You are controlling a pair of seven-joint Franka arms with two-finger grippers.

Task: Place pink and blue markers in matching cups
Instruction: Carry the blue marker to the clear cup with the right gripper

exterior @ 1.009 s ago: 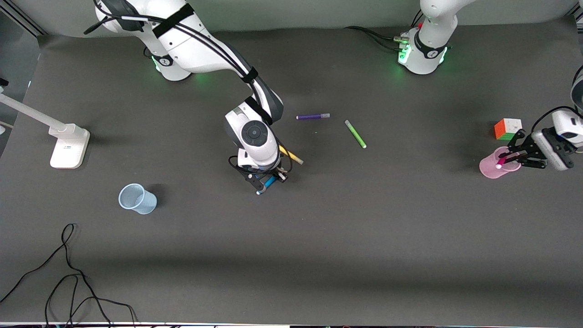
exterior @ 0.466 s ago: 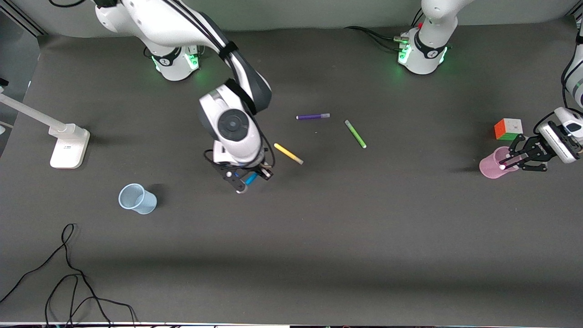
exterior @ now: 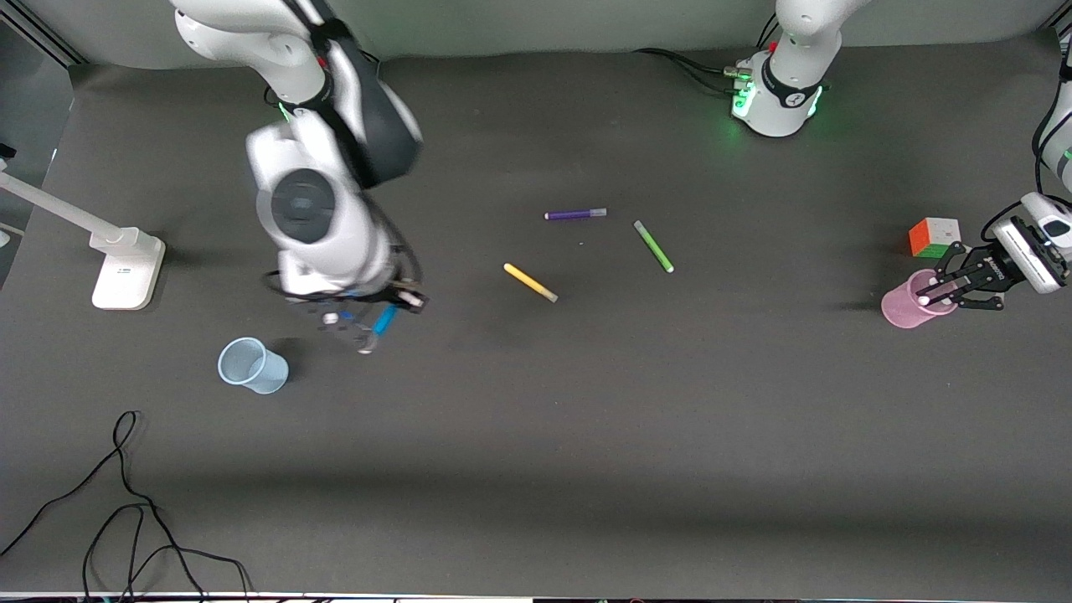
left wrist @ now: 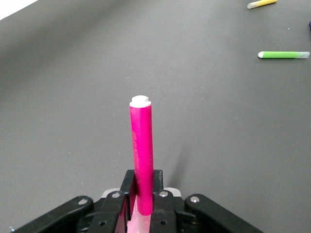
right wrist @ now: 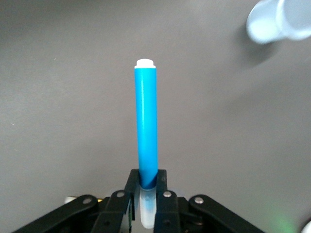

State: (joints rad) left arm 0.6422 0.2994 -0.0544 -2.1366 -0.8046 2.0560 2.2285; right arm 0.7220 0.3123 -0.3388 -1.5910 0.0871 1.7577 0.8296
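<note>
The blue marker (exterior: 384, 319) is pinched between the fingers of the right gripper (exterior: 368, 322), up in the air over bare table (exterior: 536, 435), just beside the blue cup (exterior: 251, 366) and toward the middle of the table from it. In the right wrist view the blue barrel (right wrist: 146, 141) is seen clamped near its capped end, the other end pointing away from the jaws, with the blue cup's rim (right wrist: 279, 22) glimpsed at the edge of that picture. The blue cup is standing upright near the right arm's end of the table, and nothing is seen inside it.

At the left arm's end, the pink marker (left wrist: 142, 155) is gripped tight by the left gripper (exterior: 950, 291), which is held right over the mouth of the pink cup (exterior: 906, 308). The marker's white tip (exterior: 923, 300) is shown above the cup's opening; whether it is touching the cup cannot be told. The left wrist view has the pink barrel sticking out straight from the closed jaws.

A colour cube (exterior: 933, 237) is set just beside the pink cup, farther from the front camera. Mid-table, three pens are lying flat and apart from each other: the purple pen (exterior: 575, 214), the green pen (exterior: 653, 246) and the yellow pen (exterior: 530, 282), the yellow one nearest the front camera. A white stand (exterior: 126, 266) is placed at the right arm's end, and a black cable (exterior: 126, 502) is looped along the table's near edge.
</note>
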